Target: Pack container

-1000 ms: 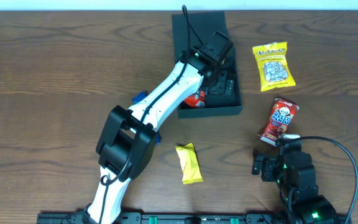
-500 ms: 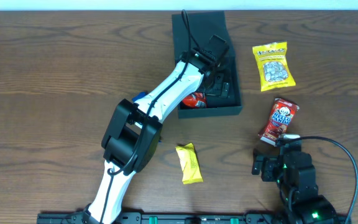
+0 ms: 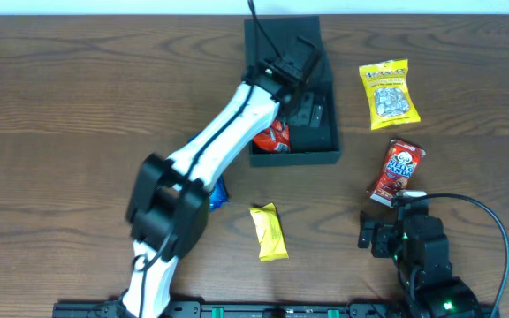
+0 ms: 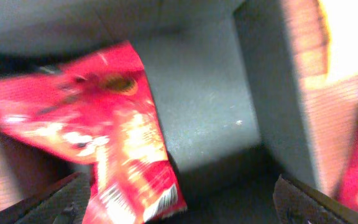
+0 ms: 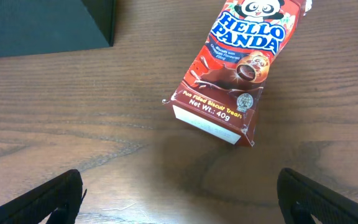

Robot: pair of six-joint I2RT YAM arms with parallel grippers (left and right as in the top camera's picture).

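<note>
The container [image 3: 323, 155] is a dark square box at the back middle of the table, its flap lid [image 3: 281, 34] lying open behind it. A red snack packet [image 3: 273, 137] lies in its front left corner. My left gripper [image 3: 306, 108] hangs above the box, open and holding nothing. In the left wrist view the red packet [image 4: 114, 134] lies blurred on the box floor [image 4: 207, 93], its lower end between my spread fingers [image 4: 61, 199]. My right gripper [image 3: 385, 233] rests open near the front right, just short of a Hello Panda packet [image 5: 241, 62].
A yellow nut packet [image 3: 389, 92] lies right of the box, with the Hello Panda packet [image 3: 396, 170] in front of it. A yellow bar packet [image 3: 269, 232] lies at the front middle. A blue packet [image 3: 216, 193] peeks out beside the left arm. The box corner [image 5: 42, 25] shows at the right wrist view's upper left.
The left arm's elbow has swung left and its wrist has shifted toward the back of the box, uncovering more of the red and blue packets. The right arm has not moved.
</note>
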